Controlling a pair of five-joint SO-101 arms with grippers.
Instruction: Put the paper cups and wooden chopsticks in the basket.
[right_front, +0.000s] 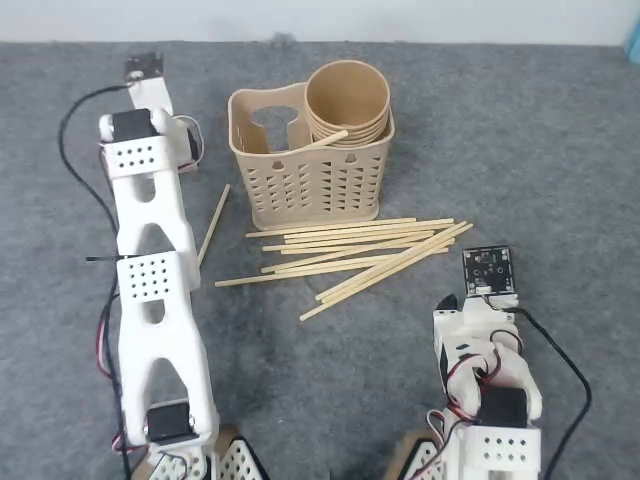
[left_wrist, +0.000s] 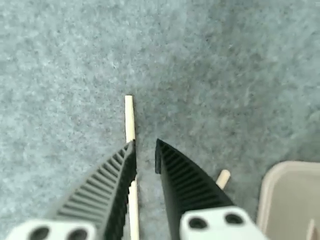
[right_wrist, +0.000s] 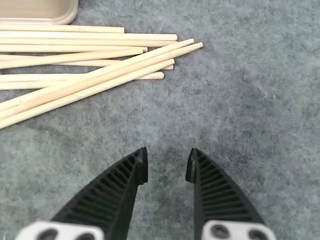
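Stack of paper cups (right_front: 347, 100): lower parts hidden inside basket (right_front: 310, 185). Lone chopstick (left_wrist: 129, 117): partly under a jaw of left gripper (left_wrist: 145, 142), runs off frame edge. Chopstick pile (right_wrist: 100, 80): far ends cropped in right wrist view.

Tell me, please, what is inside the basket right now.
A stack of paper cups stands in one compartment of the basket, with one wooden chopstick slanting beside it. The walls hide the other compartment's floor and the cups' lower parts.
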